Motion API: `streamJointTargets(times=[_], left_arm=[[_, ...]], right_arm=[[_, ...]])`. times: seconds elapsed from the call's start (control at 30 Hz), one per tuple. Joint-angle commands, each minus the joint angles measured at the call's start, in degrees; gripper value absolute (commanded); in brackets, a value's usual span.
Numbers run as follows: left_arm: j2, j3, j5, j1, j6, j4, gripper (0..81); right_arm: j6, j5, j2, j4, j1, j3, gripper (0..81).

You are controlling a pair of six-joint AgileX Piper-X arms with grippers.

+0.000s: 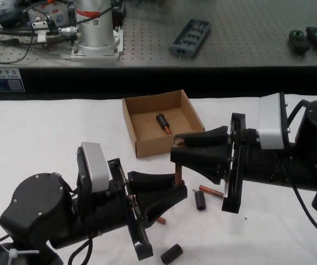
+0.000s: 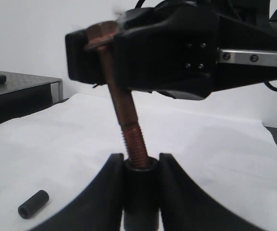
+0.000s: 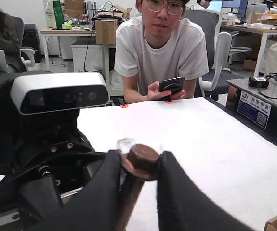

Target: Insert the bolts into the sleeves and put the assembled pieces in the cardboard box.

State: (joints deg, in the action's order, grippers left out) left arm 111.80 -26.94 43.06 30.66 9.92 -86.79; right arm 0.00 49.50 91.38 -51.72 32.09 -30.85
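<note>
My left gripper (image 2: 140, 162) is shut on a black sleeve (image 2: 140, 192) and holds it upright. A copper bolt (image 2: 123, 115) stands in the sleeve's mouth with its threaded end just inside. My right gripper (image 3: 140, 160) is shut on the bolt's head (image 3: 143, 159) from the side. In the high view the two grippers meet at mid-table, the left gripper (image 1: 177, 190) below the right gripper (image 1: 179, 157), with the bolt (image 1: 178, 175) between them. The cardboard box (image 1: 164, 144) sits just behind them, with one assembled piece (image 1: 164, 122) inside.
Loose black sleeves (image 1: 200, 199) (image 1: 171, 253) and a spare copper bolt (image 1: 211, 191) lie on the white cover near the grippers. A raised optical bench (image 1: 230, 49) with a black tool rack (image 1: 190, 37) runs along the back.
</note>
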Motion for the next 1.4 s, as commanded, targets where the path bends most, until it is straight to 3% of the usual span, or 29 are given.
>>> streamJointTargets(times=[0.0,0.63,0.87,1.37], left_arm=[[-0.95,-0.65,-0.28,-0.11,0.47,-2.21,0.7],[-4.02,-0.65,-2.99,-0.11,6.01,-2.21,0.7],[-4.02,-0.65,-6.80,-0.11,8.20,-2.21,0.7],[-9.97,-1.93,-6.42,-0.11,9.42,-2.21,0.7]], right_arm=[[0.42,0.45,0.11,1.90,-0.03,-0.20,5.6],[1.52,4.49,0.11,0.72,0.10,-0.20,5.6],[1.50,4.71,0.11,0.72,0.10,-0.20,5.6],[2.09,5.48,0.11,0.41,0.10,-0.20,5.6]])
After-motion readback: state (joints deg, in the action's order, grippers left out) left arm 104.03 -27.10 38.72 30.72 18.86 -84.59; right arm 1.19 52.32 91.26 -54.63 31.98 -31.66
